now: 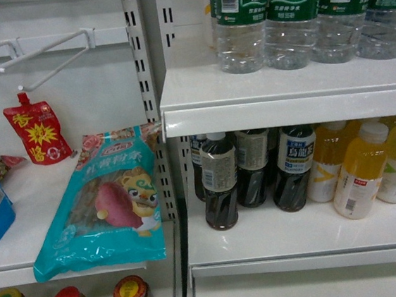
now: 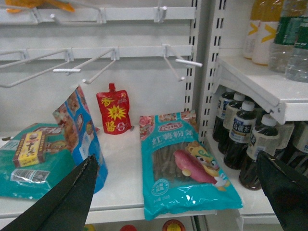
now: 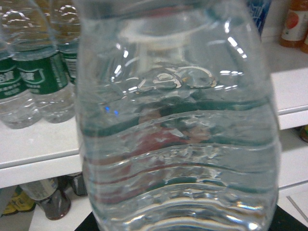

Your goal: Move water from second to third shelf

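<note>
A clear ribbed plastic water bottle [image 3: 178, 130] fills the right wrist view, pressed close to the camera; whether the right gripper's fingers clamp it cannot be told. Behind it, green-labelled water bottles [image 3: 33, 72] stand on a white shelf [image 3: 43, 144]. The left gripper [image 2: 178, 192] hangs with black fingers [image 2: 72, 197] spread wide before a teal snack bag [image 2: 185, 166].

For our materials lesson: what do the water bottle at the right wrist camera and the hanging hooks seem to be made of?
Water bottle: clear, glossy thin plastic, by its see-through ribbed wall and highlights. Hooks: probably white-coated metal wire, thin and rigid-looking.
</note>
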Robot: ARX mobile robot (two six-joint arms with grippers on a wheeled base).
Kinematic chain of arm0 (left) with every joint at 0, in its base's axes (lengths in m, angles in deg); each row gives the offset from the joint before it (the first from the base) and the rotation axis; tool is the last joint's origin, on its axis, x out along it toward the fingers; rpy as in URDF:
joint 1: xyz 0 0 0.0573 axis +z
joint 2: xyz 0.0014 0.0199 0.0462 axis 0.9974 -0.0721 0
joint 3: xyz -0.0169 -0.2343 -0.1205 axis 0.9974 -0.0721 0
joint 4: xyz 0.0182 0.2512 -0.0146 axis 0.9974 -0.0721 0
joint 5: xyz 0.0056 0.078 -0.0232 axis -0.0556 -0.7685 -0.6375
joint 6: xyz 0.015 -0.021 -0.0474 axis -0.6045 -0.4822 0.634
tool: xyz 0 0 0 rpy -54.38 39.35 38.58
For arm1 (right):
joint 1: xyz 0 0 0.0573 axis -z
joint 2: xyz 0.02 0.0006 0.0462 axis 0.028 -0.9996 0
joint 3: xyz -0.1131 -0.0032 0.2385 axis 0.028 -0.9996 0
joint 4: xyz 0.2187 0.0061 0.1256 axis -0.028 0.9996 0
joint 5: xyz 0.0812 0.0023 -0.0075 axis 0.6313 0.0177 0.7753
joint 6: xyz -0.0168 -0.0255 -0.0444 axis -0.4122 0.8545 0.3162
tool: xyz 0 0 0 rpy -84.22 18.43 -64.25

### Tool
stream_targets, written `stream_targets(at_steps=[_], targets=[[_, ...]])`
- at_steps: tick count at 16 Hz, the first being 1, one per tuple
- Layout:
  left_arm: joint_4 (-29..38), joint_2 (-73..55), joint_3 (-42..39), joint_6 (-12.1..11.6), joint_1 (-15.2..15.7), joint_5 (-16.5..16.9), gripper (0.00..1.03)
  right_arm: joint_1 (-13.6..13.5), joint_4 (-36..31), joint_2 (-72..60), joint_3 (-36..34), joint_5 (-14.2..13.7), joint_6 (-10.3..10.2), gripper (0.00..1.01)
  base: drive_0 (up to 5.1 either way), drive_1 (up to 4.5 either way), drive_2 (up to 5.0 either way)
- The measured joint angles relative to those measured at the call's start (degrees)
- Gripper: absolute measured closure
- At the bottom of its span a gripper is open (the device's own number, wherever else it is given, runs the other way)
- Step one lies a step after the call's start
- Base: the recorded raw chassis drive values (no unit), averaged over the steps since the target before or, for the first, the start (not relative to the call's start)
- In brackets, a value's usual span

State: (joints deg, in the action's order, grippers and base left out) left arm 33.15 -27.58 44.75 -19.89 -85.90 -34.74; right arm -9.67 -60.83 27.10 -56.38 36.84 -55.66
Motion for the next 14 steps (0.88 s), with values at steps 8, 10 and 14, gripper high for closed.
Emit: stream_targets(at_steps=[8, 10, 14], targets=[[-0.04, 0.00, -0.02, -0.02, 0.00, 0.09, 0.05, -0.31, -0.02, 0.02, 0.00, 0.00, -0.35, 0.59, 0.0, 0.00, 0.0], [-0.04, 0.00, -0.02, -0.02, 0.00, 0.07, 0.05, 3.65, -1.99, -0.66, 0.00, 9.73, 0.11, 0.59, 0.0, 0.00, 0.0], [-0.02, 0.00, -0.02, -0.02, 0.00, 0.07, 0.05, 8.33, -9.35, -13.20, 6.27, 30.95, 0.72, 0.59, 0.0, 0.00, 0.0]])
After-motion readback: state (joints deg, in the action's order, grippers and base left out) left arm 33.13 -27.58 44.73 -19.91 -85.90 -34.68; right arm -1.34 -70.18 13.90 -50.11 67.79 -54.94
